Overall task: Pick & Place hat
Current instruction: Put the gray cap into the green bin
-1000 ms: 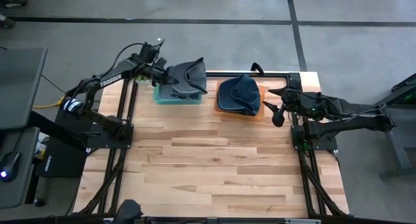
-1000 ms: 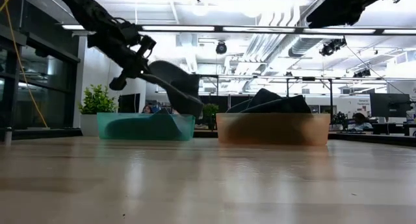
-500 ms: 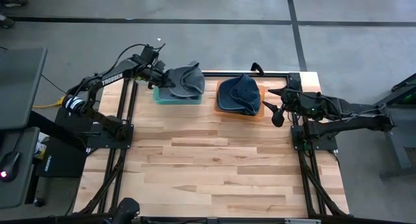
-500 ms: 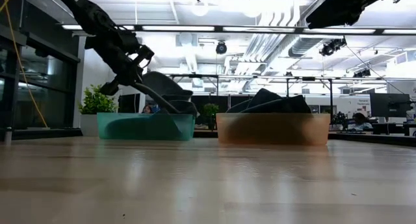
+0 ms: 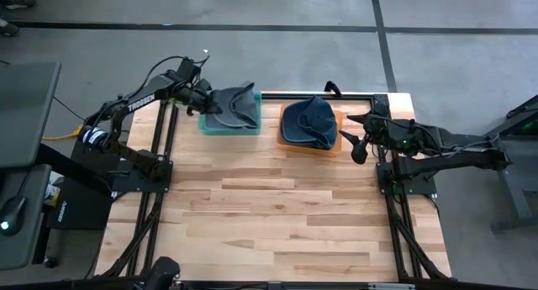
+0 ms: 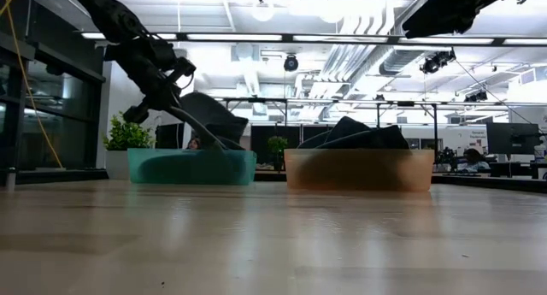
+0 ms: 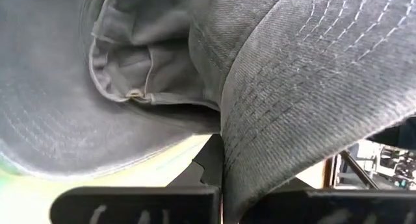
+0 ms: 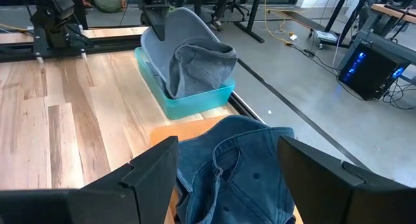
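Over at the far edge of the wooden desk [image 5: 277, 206], the left gripper [image 5: 204, 102] has its fingers clamped on the brim of a grey cap [image 5: 233, 108], and the left wrist view shows the stitched brim pinched right between the two dark pads. That cap is sitting down into the teal bin [image 5: 229, 127], with its brim sticking up and out toward the arm; from the low view the cap [image 6: 209, 115] pokes above the bin's rim [image 6: 191, 167] while the gripper [image 6: 162, 85] slants down to it from above. Just beside it stands an orange bin [image 5: 329, 144] with a dark blue denim hat [image 5: 308, 122] heaped inside, rising over the rim. The right gripper [image 5: 360, 137] hangs near the orange bin's outer side, fingers spread apart and holding nothing, pointed at the denim hat [image 8: 237, 162].
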Tool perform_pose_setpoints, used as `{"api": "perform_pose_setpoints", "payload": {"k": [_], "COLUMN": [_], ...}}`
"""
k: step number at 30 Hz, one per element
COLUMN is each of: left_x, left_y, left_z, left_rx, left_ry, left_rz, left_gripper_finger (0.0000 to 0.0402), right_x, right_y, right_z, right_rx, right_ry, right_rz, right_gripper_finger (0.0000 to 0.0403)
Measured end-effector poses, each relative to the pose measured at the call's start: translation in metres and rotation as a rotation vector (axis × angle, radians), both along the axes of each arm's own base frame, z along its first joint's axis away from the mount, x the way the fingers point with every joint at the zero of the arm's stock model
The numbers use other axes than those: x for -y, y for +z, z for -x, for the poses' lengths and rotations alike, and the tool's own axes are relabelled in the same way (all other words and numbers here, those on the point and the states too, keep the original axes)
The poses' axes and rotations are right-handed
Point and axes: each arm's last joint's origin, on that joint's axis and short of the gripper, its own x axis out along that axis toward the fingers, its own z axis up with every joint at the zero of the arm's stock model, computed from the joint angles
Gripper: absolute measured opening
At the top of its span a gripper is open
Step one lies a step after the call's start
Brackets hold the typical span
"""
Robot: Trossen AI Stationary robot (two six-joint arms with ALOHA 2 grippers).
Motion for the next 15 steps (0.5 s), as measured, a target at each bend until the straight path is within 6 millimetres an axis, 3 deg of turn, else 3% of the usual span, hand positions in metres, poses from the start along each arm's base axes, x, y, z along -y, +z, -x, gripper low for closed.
{"api": "perform_pose_setpoints", "payload": {"k": [15], "left_x": [-0.003], "left_y": [-0.02], "left_z": [-0.007], "left_rx": [-0.1], "left_ry": [0.006], "left_rz": [0.071], "left_gripper_finger": [0.0005], "right_x": [0.0], "right_y": [0.0], "right_z": [0.0], "right_rx": [0.005], "right_ry": [0.004], "right_rz": [-0.011], "right_gripper_finger": [0.0257]}}
